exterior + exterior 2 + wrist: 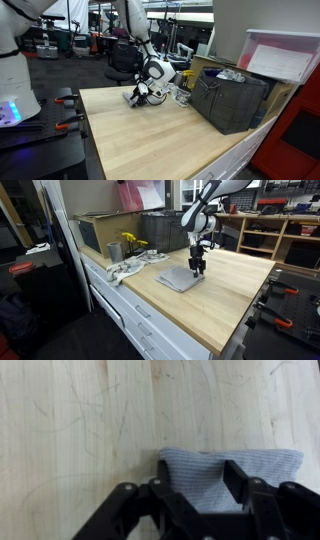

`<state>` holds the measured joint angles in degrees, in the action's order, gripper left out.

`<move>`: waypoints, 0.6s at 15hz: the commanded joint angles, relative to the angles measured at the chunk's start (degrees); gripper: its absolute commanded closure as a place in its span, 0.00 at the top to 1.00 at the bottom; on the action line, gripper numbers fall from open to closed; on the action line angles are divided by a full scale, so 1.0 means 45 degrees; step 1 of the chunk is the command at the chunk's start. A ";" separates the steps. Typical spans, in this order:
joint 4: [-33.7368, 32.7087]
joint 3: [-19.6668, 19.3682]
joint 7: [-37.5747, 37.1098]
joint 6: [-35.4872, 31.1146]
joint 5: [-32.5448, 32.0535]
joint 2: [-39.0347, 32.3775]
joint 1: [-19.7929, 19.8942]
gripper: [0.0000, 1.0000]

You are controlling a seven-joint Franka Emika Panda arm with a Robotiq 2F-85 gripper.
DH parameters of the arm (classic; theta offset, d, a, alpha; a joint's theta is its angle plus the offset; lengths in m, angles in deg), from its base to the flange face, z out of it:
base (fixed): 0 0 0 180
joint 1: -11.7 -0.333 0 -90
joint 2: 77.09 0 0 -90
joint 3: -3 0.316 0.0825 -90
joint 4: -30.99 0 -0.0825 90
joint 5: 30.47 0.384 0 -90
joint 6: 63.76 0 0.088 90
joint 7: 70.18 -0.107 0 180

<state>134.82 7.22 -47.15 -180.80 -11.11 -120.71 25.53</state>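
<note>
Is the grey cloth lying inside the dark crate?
No, the cloth lies flat on the wooden table under the claw, well apart from the crate.

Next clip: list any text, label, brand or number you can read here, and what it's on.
No text can be read in any view.
cloth: plain grey weave, no label shows.
claw: black, no marking shows.
bin and pale sheet near it: too small and blurred to tell.
table: wood grain only.
</note>
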 commanded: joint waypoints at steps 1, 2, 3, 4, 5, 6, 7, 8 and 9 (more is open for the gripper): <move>0.0542 0.0021 -0.0521 0.0388 0.0293 0.0644 0.0067 0.31; 0.0595 0.0011 -0.0636 0.0373 0.0295 0.0696 0.0031 0.23; 0.0635 0.0018 -0.0686 0.0385 0.0317 0.0734 0.0025 0.16; 0.0664 0.0014 -0.0838 0.0439 0.0362 0.0778 0.0023 0.07; 0.0704 0.0019 -0.0939 0.0536 0.0427 0.0851 0.0039 0.01; 0.0782 0.0030 -0.0971 0.0504 0.0522 0.0944 0.0056 0.00; 0.0825 0.0047 -0.1099 0.0532 0.0725 0.1043 0.0090 0.00; 0.0827 0.0061 -0.1222 0.0576 0.0998 0.1122 0.0131 0.00; 0.0775 0.0059 -0.1383 0.0726 0.1271 0.1176 0.0167 0.01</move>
<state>136.11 7.22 -50.86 -179.53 -8.50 -118.89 25.47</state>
